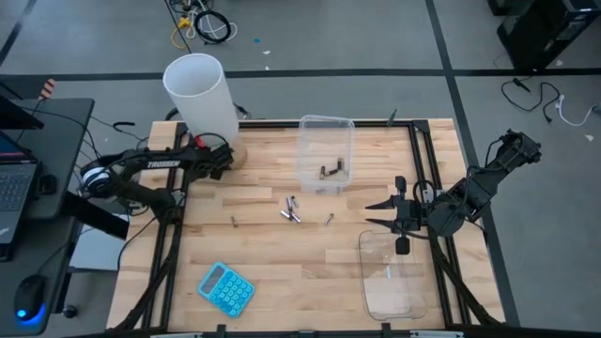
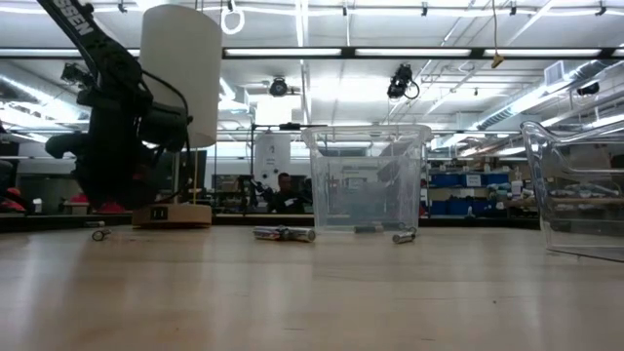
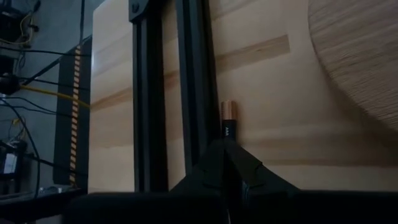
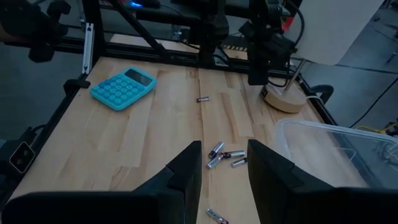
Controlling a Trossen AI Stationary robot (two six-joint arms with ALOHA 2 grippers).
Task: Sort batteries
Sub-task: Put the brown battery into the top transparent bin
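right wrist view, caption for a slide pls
Open right gripper hovering above loose batteries on the table, blue calculator beyond.

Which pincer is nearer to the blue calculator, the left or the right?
Left, though not by much. The left pincer sits at the table's far left edge by the white cylinder, well behind the calculator. The right pincer is open, farther off across the table.

Overhead and level views sharing the table [image 1: 310,253]; two wrist close-ups.
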